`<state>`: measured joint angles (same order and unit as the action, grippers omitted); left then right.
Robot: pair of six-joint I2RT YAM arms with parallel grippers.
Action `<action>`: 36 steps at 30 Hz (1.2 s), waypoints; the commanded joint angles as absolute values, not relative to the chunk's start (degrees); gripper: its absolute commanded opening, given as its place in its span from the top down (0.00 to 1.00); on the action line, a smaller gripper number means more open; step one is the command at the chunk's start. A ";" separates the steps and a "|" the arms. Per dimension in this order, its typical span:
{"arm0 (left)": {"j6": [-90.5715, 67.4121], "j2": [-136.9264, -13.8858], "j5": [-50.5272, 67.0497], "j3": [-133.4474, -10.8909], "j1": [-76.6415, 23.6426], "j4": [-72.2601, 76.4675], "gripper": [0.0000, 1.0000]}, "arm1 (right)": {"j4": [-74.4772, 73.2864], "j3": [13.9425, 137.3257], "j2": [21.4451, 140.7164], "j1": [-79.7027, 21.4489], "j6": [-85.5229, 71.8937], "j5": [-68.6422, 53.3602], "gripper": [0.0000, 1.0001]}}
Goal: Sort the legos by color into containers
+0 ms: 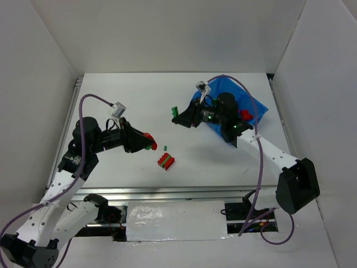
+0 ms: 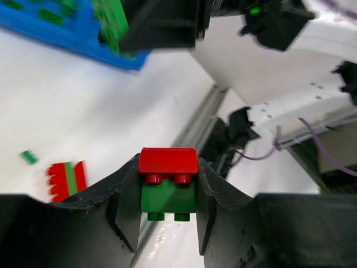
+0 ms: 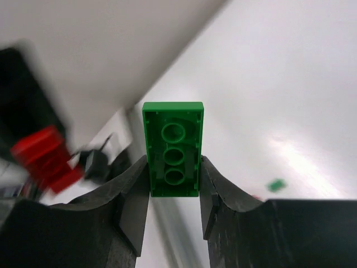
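Observation:
My left gripper (image 1: pixel 146 142) is shut on a small red-on-green lego stack (image 2: pixel 168 178), held above the table left of centre. My right gripper (image 1: pixel 178 116) is shut on a flat green lego (image 3: pixel 173 149), underside facing its camera, held in the air left of the blue bin (image 1: pixel 257 106). A red lego (image 1: pixel 246 115) lies in the bin. The left wrist view shows green legos (image 2: pixel 50 17) in a bin compartment (image 2: pixel 83 42). A red-and-green stack (image 1: pixel 166 162) and a tiny green lego (image 1: pixel 165 147) lie on the table between the arms.
White walls enclose the table at the back and sides. A metal rail (image 1: pixel 167 192) runs along the near edge. The right arm (image 1: pixel 262 148) stretches across the front of the bin, with purple cables looping over both arms.

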<state>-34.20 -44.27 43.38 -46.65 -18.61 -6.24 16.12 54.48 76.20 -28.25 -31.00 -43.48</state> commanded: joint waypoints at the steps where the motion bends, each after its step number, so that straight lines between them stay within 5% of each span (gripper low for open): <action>1: -29.36 -45.87 33.86 -53.51 -18.46 -16.12 1.00 | -4.57 65.89 79.96 -25.75 -28.56 -10.54 1.00; 4: -25.15 -46.50 30.77 -55.81 -18.46 -21.17 1.00 | -18.04 78.54 90.59 -22.16 -33.03 13.32 1.00; 14: -24.79 -42.19 31.29 -52.29 -17.93 -20.21 1.00 | -29.37 105.64 117.84 -10.55 -34.47 19.08 0.86; 16: -24.61 -42.19 31.64 -52.38 -17.93 -20.21 1.00 | -30.40 108.97 119.87 -9.76 -33.49 17.76 0.44; 17: -24.70 -42.27 32.25 -52.38 -17.84 -20.04 1.00 | -31.37 112.12 121.62 -9.67 -33.05 17.58 0.32; 21: -24.61 -43.33 34.62 -52.30 -17.84 -19.34 1.00 | -32.61 114.70 122.17 -9.58 -31.03 13.81 0.20; 28: -27.76 -42.63 39.98 -51.42 -17.75 -14.42 1.00 | -24.28 99.61 103.06 -12.74 -24.89 -2.41 0.10; 31: -30.75 -42.71 42.27 -52.29 -17.75 -12.23 1.00 | -12.60 83.45 90.94 -15.11 -17.94 -35.16 0.10; 32: -31.72 -42.80 43.23 -52.64 -17.75 -11.26 1.00 | -7.09 75.49 88.10 -16.77 -16.89 -41.51 0.02; 36: -35.24 -43.24 48.42 -54.05 -17.75 -8.26 0.98 | 4.78 61.28 74.29 -32.31 -18.19 -38.41 0.01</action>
<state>-31.62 -43.38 42.41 -51.46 -18.04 -14.41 -9.89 67.85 81.23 -24.03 -20.93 -27.03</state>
